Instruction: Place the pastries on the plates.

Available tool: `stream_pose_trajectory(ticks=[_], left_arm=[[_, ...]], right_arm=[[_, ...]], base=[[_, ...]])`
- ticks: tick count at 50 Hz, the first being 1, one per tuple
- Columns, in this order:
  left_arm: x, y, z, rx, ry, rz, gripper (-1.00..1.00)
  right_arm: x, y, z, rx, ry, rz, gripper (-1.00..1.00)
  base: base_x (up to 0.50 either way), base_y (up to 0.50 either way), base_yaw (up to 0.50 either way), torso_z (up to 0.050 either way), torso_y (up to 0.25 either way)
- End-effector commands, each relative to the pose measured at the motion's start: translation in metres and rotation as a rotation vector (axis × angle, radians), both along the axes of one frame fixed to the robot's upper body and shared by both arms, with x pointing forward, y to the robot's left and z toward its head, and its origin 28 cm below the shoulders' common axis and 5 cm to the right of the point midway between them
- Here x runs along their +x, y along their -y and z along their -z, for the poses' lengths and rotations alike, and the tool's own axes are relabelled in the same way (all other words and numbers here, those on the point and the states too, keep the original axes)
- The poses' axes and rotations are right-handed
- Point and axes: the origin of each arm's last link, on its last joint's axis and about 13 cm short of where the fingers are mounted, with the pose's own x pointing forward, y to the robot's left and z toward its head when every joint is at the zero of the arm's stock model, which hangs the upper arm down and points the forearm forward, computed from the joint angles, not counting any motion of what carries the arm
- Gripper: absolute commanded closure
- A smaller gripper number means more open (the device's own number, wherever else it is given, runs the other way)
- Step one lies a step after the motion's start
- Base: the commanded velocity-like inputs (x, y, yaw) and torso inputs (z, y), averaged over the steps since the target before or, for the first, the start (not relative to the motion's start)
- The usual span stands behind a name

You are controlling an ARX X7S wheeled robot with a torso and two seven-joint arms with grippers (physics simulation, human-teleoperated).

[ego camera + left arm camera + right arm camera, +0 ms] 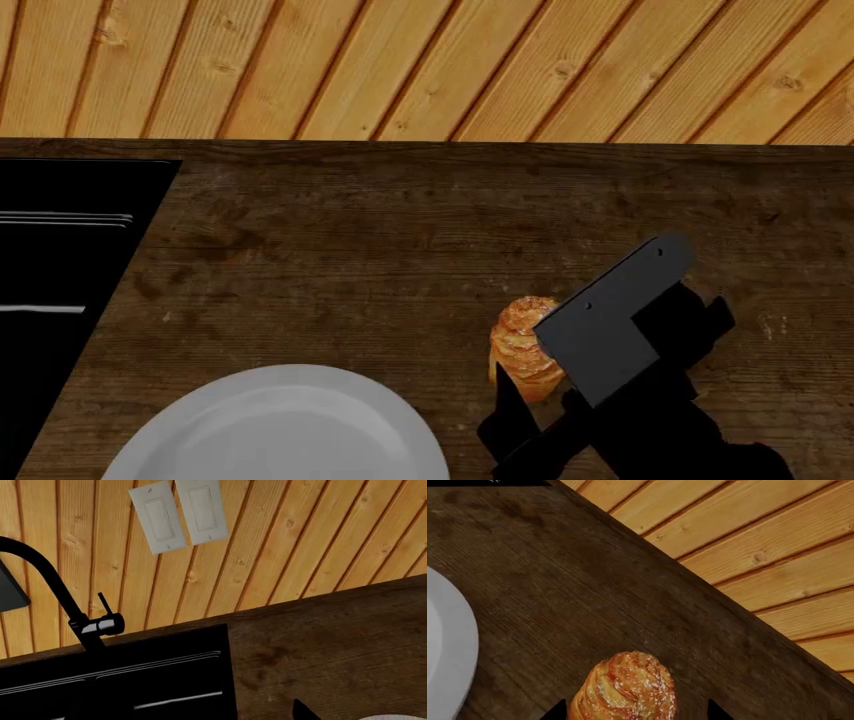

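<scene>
The right claw (534, 395) hangs low over the dark wooden tabletop (400, 250), its two black fingertips spread, one on each side of the puff pastry (523, 345) without clearly touching it. In the right wrist view the tips show as small dark points (557, 709) flanking the pastry's near end, so this claw stands open around it. The pastry, oval and layered with a glazed speckled top, lies flat on the tabletop, partly hidden in the head view by the arm's grey plate. Just beside it, toward the robot's left, lies a white plate (280, 430), bare where it shows; pastry and plate are apart, with a strip of wood between them.

Of the left claw only a dark tip (303, 711) enters the left wrist view, and I cannot tell whether it is open or closed. Beyond it sit a black sink (133, 680) sunk in the tabletop, a black faucet (63, 600), and two white wall switches (177, 512) on the pine-plank wall
</scene>
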Motion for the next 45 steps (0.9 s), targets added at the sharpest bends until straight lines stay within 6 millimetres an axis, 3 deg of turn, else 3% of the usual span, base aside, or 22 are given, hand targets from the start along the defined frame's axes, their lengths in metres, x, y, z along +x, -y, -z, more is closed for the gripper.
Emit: stream_pose_trajectory(ticks=[1, 45], left_arm=[[-0.001, 0.000, 0.000, -0.002, -0.004, 0.003, -1.00], [-0.005, 0.001, 0.002, -0.013, -0.023, 0.020, -1.00]], right_arm=[[0.005, 0.001, 0.007, 0.004, -0.016, 0.020, -1.00], [0.016, -0.006, 0.028, 0.011, -0.065, 0.030, -1.00]], base=[[0.00, 0.00, 0.00, 0.000, 0.000], [0.00, 0.00, 0.00, 0.000, 0.000]])
